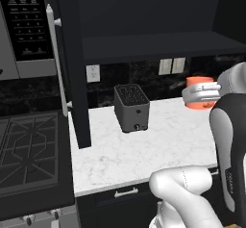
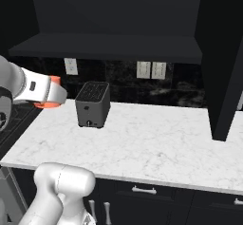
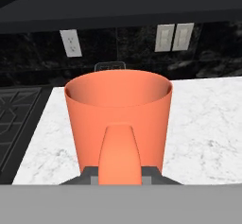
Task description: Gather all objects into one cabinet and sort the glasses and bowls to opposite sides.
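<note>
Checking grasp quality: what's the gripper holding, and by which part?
The coral-orange mug, held by its handle; the gripper is shut on it.

Rendered flat and sharp, dim under the black cabinet (image 2: 114, 46), bright on the marble counter (image 1: 163, 140), with no glare or blur.

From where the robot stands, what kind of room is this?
A kitchen, computer-rendered by the look of it: a white marble counter holds a grey toaster, a gas stove sits beside it under a microwave, and black wall cabinets hang above.
</note>
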Robot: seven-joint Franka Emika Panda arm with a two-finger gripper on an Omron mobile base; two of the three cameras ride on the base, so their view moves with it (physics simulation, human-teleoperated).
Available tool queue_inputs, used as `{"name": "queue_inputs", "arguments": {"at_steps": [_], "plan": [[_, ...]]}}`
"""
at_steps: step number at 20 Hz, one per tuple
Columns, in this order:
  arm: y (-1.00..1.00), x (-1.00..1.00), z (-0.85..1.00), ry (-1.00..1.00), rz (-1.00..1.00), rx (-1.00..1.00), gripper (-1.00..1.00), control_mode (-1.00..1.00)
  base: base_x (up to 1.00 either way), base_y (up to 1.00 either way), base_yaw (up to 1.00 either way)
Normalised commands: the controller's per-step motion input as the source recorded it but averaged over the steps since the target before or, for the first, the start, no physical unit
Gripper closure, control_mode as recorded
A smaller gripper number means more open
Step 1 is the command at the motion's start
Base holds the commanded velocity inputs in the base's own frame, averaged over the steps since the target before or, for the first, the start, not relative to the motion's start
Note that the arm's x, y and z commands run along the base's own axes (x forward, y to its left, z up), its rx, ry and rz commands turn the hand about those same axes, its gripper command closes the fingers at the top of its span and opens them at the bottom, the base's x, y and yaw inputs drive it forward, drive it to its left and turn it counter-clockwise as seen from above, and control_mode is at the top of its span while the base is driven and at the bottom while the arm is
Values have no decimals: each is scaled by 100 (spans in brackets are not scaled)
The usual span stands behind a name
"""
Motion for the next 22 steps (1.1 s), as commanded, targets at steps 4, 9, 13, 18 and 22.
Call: {"name": "queue_inputs", "arguments": {"at_steps": [4,9,13,18,22], "plan": [[0,-1,0,0,0,0,100,100,-3,0,0],[0,0,0,0,0,0,100,100,-73,-12,0],[0,0,0,0,0,0,100,100,-100,-40,0],[0,0,0,0,0,0,100,100,-100,-41,2],[0,0,0,0,0,0,100,100,-59,-9,59]]}}
